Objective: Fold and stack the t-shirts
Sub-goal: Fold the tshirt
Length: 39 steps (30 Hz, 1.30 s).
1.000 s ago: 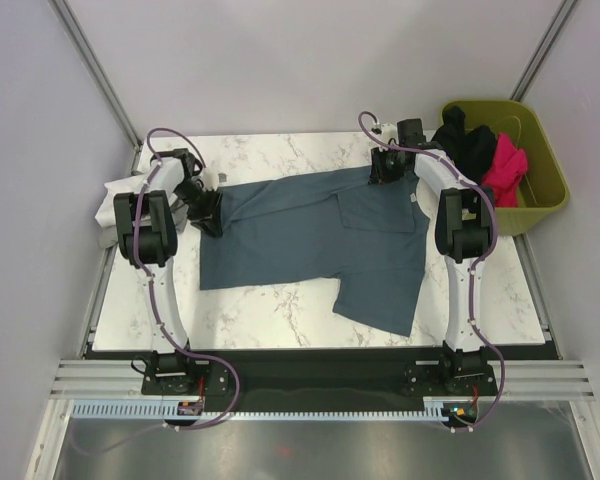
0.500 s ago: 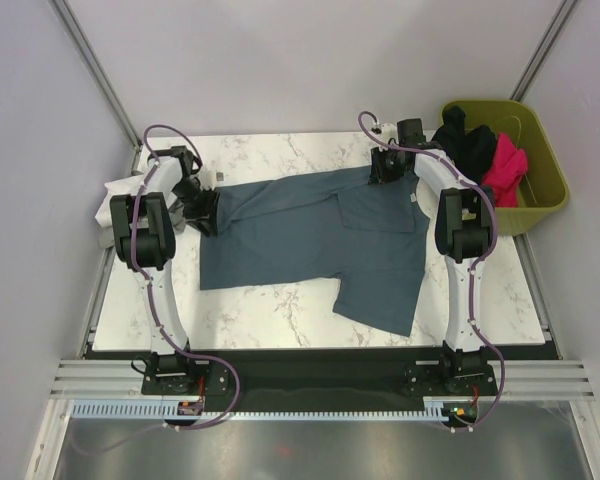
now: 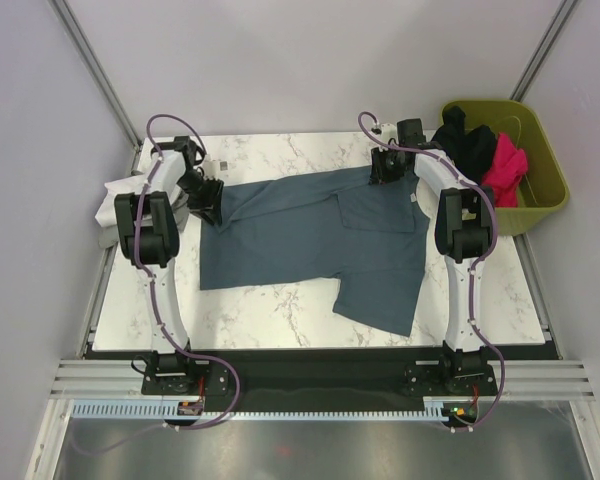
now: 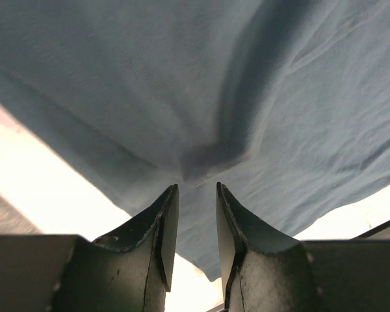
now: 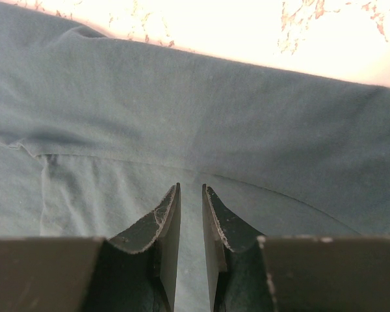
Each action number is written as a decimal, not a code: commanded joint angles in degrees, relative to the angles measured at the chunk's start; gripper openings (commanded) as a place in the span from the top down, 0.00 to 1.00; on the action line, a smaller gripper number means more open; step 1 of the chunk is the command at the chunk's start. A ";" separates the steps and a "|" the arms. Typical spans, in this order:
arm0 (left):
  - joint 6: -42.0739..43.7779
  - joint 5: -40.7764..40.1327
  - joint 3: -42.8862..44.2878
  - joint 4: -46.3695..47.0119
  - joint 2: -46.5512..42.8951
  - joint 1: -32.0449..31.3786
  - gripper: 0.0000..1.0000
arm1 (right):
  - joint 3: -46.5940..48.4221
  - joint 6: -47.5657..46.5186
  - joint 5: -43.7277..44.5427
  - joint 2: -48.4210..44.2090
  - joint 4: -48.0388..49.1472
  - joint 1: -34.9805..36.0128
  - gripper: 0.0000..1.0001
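- The slate blue-grey t-shirt (image 3: 310, 235) lies partly folded on the tabletop (image 3: 280, 318). Its long axis runs left to right, and one sleeve is turned toward the near edge at the right.
- The left fingers (image 4: 149, 224) are set at the shirt's far left corner. In the left wrist view they stand narrow, and the cloth is drawn into a pucker right at their tips, but they are part open and hold nothing.
- The right fingers (image 5: 159, 224) are set at the far right end of the same edge. They too stand narrow with cloth seen between them, but the cloth lies smooth there. Whether it is gripped cannot be told.
- Each end of the far edge is thus covered by the arm on its own side, and the body of the shirt lies from both pairs of fingers toward the arm bases. A fold is judged to call for that far edge to be carried toward the near side, across the long axis.
- A black t-shirt (image 3: 468, 140) and a magenta t-shirt (image 3: 505, 165) are left in the olive-green bin (image 3: 552, 190), off the right side of the tabletop.
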 commanded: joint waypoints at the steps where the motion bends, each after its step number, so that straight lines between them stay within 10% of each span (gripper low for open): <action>1: -0.91 2.18 1.90 -0.08 1.05 -1.10 0.64 | 0.11 -1.00 0.66 -3.22 0.90 0.16 0.73; 19: -0.73 1.92 2.60 0.10 3.25 -1.10 0.67 | 1.08 -1.44 1.10 -2.25 0.99 0.68 0.73; 32: 0.50 -1.76 2.95 0.44 0.80 -1.10 0.98 | 1.51 -1.52 1.54 -1.90 0.90 0.68 0.73; 39: 3.57 -9.77 5.14 2.56 -3.95 -1.10 0.98 | 2.13 -1.44 1.28 -1.38 0.90 0.68 0.73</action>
